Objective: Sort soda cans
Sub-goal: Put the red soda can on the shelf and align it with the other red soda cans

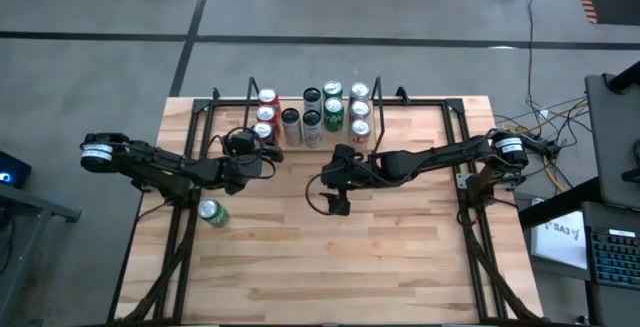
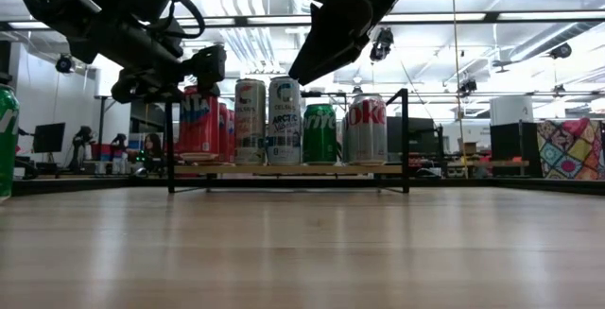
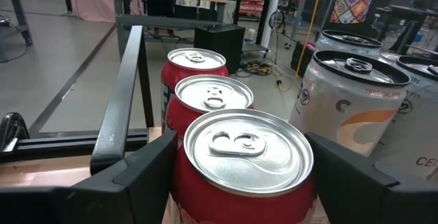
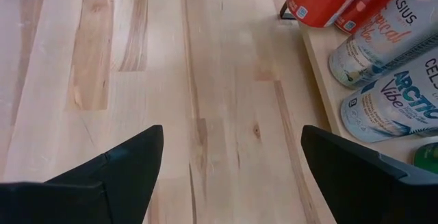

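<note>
Left pincer (image 1: 262, 150) — fingers apart around the nearest red can (image 3: 241, 166), not clamped; right pincer (image 1: 335, 203) — apart, over bare tabletop (image 1: 400, 257).

A silver-white can (image 4: 393, 104) reads "ARCTIC Vibe"; its neighbour (image 4: 376, 42), "CELSIUS".

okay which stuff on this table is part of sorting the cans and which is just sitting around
Part of the job:
- soda cans in rows on the tray
- lone green can at the table's left edge
- left gripper, fingers either side of the nearest red can
- right gripper, open above bare wood

Just there:
- black frame
- cables beyond the table
</note>
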